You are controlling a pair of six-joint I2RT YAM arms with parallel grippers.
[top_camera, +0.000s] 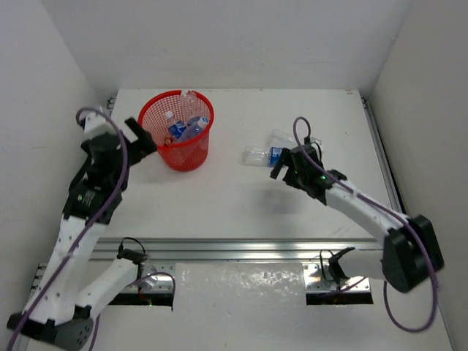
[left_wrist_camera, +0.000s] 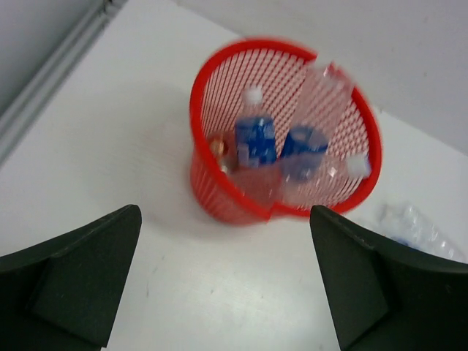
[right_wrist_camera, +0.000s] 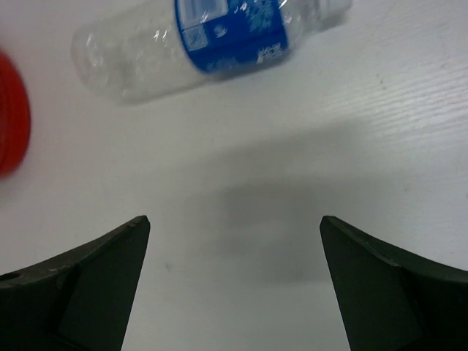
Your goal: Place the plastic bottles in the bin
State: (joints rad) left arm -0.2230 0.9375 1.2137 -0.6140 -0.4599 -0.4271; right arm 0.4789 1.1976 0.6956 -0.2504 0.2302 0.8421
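The red mesh bin (top_camera: 157,126) stands at the back left and holds several clear bottles, two with blue labels (left_wrist_camera: 255,139); one blue-labelled bottle (left_wrist_camera: 327,91) sticks up at its far rim. My left gripper (top_camera: 141,137) is open and empty, just left of the bin (left_wrist_camera: 208,168). A blue-labelled bottle (top_camera: 262,155) lies on its side on the table, and a second clear bottle (top_camera: 281,137) lies just behind it. My right gripper (top_camera: 281,167) is open and empty, hovering just short of the blue-labelled bottle (right_wrist_camera: 212,40).
White walls close in the table on the left, back and right. A metal rail (top_camera: 384,168) runs along the right edge and another along the near edge (top_camera: 241,248). The bin's red edge (right_wrist_camera: 11,117) shows at the left of the right wrist view.
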